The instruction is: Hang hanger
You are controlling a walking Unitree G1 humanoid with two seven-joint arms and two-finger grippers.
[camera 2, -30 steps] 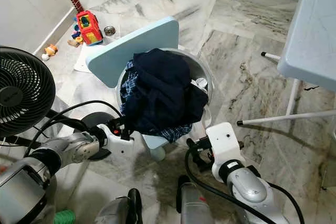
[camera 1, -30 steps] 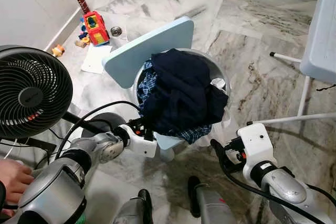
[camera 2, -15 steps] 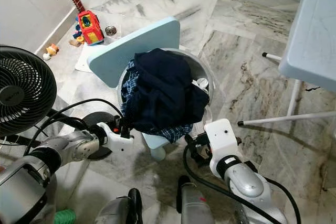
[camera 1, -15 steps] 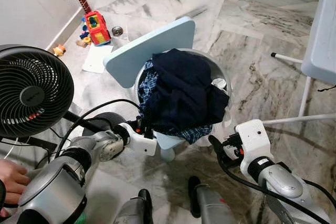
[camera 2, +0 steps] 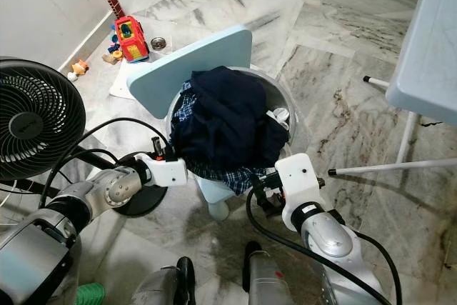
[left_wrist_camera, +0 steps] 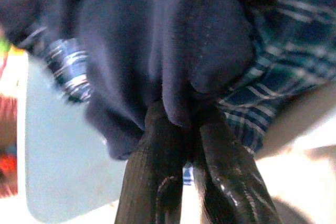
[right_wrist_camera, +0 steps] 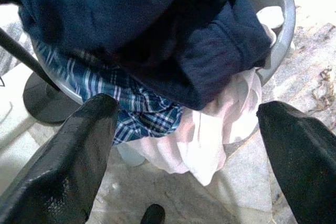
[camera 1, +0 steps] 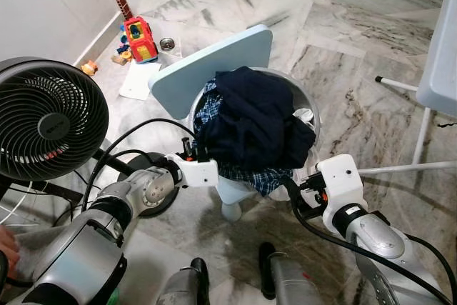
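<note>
Left gripper jaws pinching soft, floppy dark navy garment at near-left hem; right gripper jaws spread wide.

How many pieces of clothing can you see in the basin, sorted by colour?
Dark navy garment: 1, pinched at its edge by the left gripper
Blue plaid garment: 1
Pale pink garment: 1, hanging over the basin rim
Total: 3 visible; anything buried underneath cannot be told.
</note>
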